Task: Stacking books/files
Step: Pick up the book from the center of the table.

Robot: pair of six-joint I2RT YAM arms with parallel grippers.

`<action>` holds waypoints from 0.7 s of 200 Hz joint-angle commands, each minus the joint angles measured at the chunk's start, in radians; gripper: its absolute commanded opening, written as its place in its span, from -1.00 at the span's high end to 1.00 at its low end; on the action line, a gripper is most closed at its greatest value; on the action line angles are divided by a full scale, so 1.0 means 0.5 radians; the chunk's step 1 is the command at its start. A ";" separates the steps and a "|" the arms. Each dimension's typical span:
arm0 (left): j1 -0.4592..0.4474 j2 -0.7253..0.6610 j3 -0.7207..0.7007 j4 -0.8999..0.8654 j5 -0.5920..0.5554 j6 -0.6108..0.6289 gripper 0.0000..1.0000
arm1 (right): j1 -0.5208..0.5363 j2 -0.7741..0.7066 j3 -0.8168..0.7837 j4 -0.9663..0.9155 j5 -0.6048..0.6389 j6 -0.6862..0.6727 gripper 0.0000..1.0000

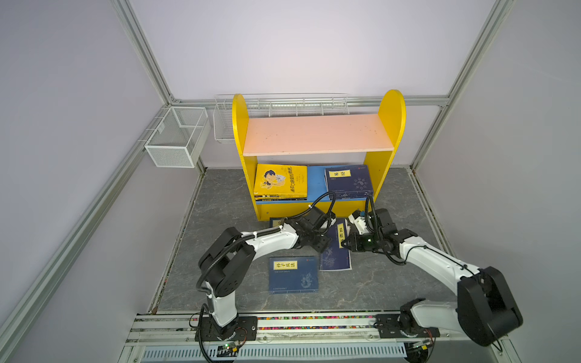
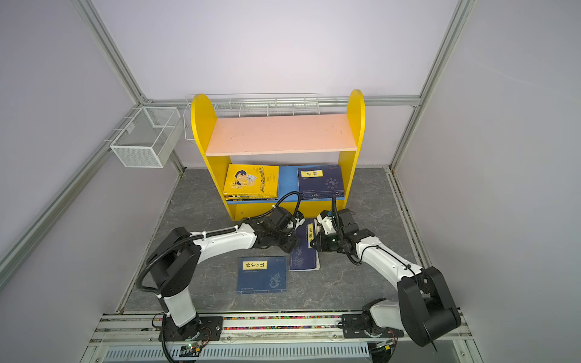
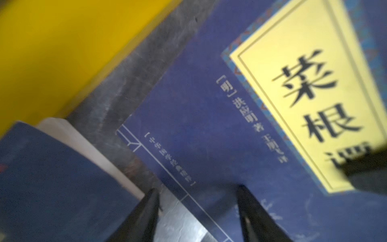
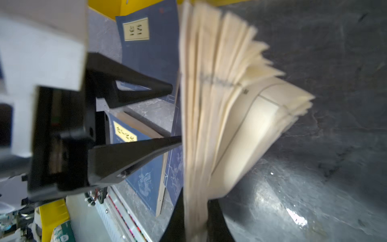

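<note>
We saw right hand (image 4: 195,209) pinching navy book (image 1: 334,259) by fanned pages, left hand (image 3: 196,188) spread; partial pinch might slip, tear pages.

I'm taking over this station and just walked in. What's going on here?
Both arms are working on one navy book on the floor in front of the yellow shelf. The right gripper has its jaws shut on the book's page edge, so the book fans open. The left gripper hovers over its cover, jaws open. A second navy book lies flat nearby. On the shelf's lower board sit a yellow-topped pile and a navy pile.
</note>
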 commanded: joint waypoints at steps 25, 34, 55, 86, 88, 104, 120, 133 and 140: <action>0.254 -0.479 0.212 -0.492 0.335 -0.056 -0.73 | -0.003 -0.167 0.512 -0.687 -0.425 -0.512 0.84; 0.311 -0.542 0.220 -0.572 0.450 -0.025 -0.78 | -0.001 -0.171 0.571 -0.762 -0.496 -0.565 0.83; 0.437 -0.668 0.206 -0.693 0.710 0.044 -0.85 | -0.003 -0.195 0.646 -0.851 -0.658 -0.685 0.82; 0.499 -0.815 0.117 -0.732 1.054 0.135 -0.90 | -0.003 -0.193 0.723 -0.938 -0.873 -0.834 0.82; 0.498 -0.816 0.114 -0.737 1.076 0.142 -0.90 | -0.002 -0.192 0.726 -0.941 -0.879 -0.839 0.81; 0.501 -0.823 0.106 -0.799 1.209 0.188 -0.92 | -0.003 -0.177 0.750 -0.959 -0.960 -0.872 0.81; 0.501 -0.807 0.106 -0.828 1.349 0.213 -0.92 | 0.002 -0.162 0.771 -0.974 -0.995 -0.897 0.81; 0.501 -0.790 0.105 -0.805 1.423 0.204 -0.92 | 0.004 -0.158 0.781 -0.967 -1.030 -0.906 0.81; 0.501 -0.772 0.108 -0.784 1.486 0.204 -0.92 | 0.009 -0.155 0.787 -0.962 -1.045 -0.902 0.81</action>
